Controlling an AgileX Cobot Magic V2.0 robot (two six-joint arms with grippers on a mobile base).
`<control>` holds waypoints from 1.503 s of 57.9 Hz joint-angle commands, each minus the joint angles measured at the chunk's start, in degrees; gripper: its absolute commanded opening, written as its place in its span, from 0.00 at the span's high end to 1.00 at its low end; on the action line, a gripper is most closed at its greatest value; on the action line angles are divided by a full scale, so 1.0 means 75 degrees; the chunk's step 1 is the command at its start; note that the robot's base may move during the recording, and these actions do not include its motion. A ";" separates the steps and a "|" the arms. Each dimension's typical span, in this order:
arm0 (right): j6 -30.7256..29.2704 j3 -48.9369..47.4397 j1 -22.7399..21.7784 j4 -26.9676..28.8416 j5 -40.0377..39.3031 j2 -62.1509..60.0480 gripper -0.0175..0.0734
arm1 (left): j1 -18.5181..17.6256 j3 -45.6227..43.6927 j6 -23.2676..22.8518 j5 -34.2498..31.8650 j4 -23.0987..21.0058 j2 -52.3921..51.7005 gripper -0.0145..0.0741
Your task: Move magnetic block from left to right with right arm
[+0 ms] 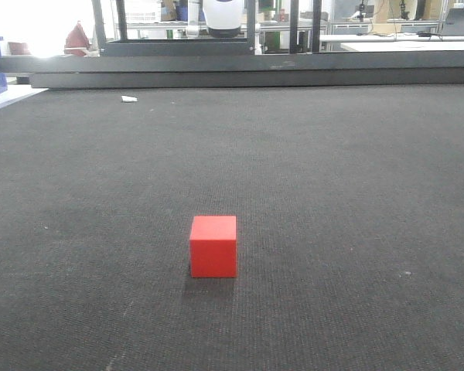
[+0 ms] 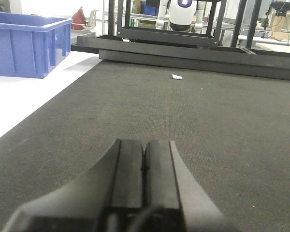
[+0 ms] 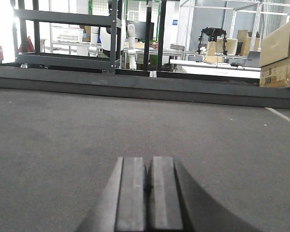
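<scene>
The magnetic block [image 1: 213, 246], a small matte red cube, rests alone on the dark mat [image 1: 332, 193] near the front centre of the front-facing view. Neither arm appears in that view. In the left wrist view my left gripper [image 2: 144, 143] hovers well above the mat, its two dark fingers pressed together with nothing between them. My right gripper [image 3: 148, 159] in the right wrist view is likewise shut and empty over bare mat. The block shows in neither wrist view.
A small white scrap [image 1: 129, 98] lies on the mat near its far left edge, also seen as a scrap [image 2: 177, 77]. A blue bin [image 2: 26, 43] stands on the white surface left of the mat. A long dark rail [image 1: 247, 73] borders the far edge.
</scene>
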 commanded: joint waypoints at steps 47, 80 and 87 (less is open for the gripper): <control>0.0001 -0.0014 -0.0049 -0.0086 -0.0682 -0.0156 0.75 | -0.0057 0.0064 -0.0028 -0.0687 -0.0052 -0.0076 0.97; 0.0001 -0.1585 -0.0049 -0.0086 0.1871 0.0122 0.75 | -0.0057 0.0064 -0.0028 -0.0687 -0.0052 -0.0076 0.97; 0.0001 -0.2316 -0.0049 -0.0086 0.2660 0.0639 0.75 | -0.0057 0.0064 -0.0028 -0.0687 -0.0052 -0.0076 0.97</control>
